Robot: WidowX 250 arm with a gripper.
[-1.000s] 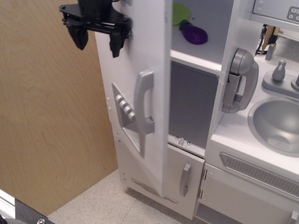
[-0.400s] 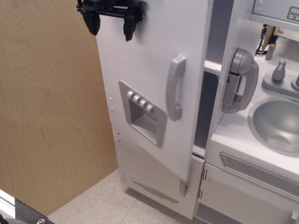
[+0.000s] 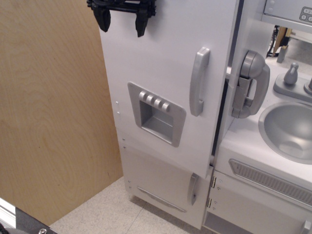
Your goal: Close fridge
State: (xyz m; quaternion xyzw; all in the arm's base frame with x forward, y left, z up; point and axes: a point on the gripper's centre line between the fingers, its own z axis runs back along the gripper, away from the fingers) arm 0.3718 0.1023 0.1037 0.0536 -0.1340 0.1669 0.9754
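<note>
The fridge (image 3: pixel 170 73) stood left of the sink (image 3: pixel 290 129), its door almost shut, with just a thin dark gap showing on the handle (image 3: pixel 199 80) side. Long axis vertical, face angled slightly toward the camera. Pincer (image 3: pixel 123 22) sat wide and empty at the door's top. I'd guess one last push finishes it.

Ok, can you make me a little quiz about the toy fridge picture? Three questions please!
1. True or false: the fridge door is shut flush all the way.
2. How many buttons are on the dispenser panel?
3. Where is the gripper? A) around the grey handle B) near the door's top left, fingers pointing down C) in the sink

Key:
1. False, a narrow dark gap shows along its right edge.
2. Four.
3. B.
</note>
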